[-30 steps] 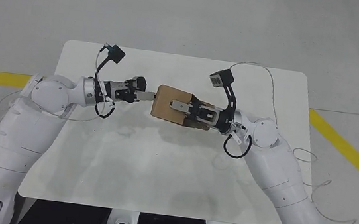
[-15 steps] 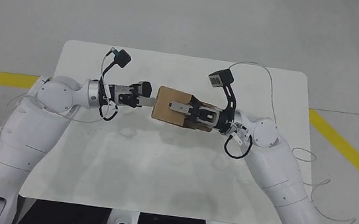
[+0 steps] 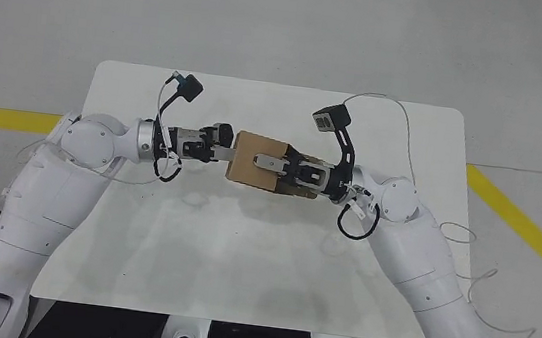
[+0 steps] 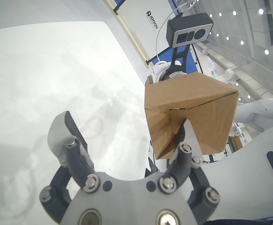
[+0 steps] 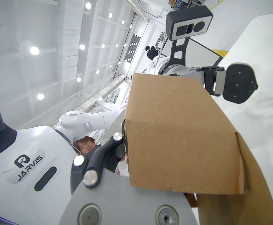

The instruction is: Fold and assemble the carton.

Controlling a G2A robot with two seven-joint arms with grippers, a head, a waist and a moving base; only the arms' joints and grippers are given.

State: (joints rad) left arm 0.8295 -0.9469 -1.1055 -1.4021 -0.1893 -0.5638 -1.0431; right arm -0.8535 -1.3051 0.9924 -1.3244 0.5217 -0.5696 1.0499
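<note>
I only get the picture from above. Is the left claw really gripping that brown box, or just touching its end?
Observer: Not gripping. Its wrist camera shows the left claw open, with one finger tucked behind an end flap of the box.
Visitor: And its other finger?
Observer: It hangs free beside the box, above the white table, touching nothing.
Visitor: So what holds the box up?
Observer: The right claw. Its own wrist camera shows one of its fingers lying flat against the box's side, and the box sits clear of the table.
</note>
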